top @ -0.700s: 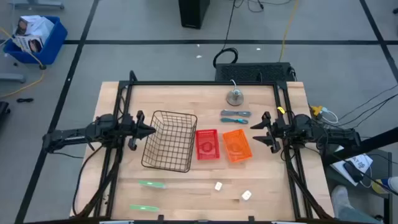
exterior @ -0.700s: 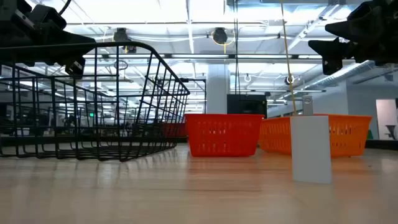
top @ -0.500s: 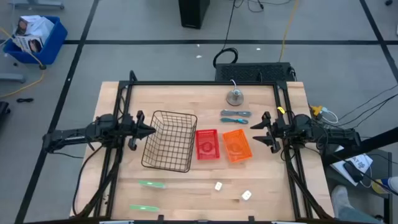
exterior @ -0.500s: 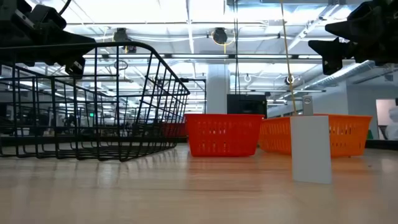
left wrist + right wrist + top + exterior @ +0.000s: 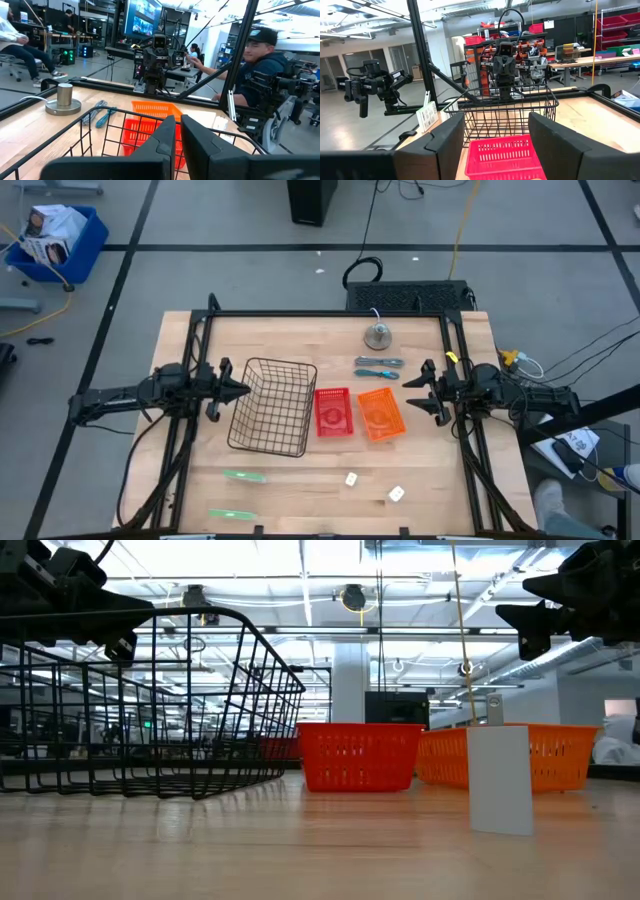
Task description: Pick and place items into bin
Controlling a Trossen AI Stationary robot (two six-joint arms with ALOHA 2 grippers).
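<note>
Both arms hover still above the table, holding nothing. My left gripper (image 5: 243, 390) (image 5: 178, 133) is shut, just left of the black wire basket (image 5: 272, 407) and above its rim. My right gripper (image 5: 410, 392) (image 5: 496, 127) is open, right of the orange basket (image 5: 380, 414). Two bundled cables, one grey and one teal-blue, lie side by side behind the orange basket. Two pale-green strips (image 5: 244, 476) (image 5: 232, 514) lie flat near the front left. Two white blocks (image 5: 351, 478) (image 5: 397, 493) stand near the front edge; one block (image 5: 500, 780) shows close in the low view.
A small red basket (image 5: 333, 412) sits between the wire basket and the orange one. A round metal weight (image 5: 377, 335) with a cord stands near the far edge. The black frame rails (image 5: 199, 370) run along both sides of the table. People sit in the room beyond.
</note>
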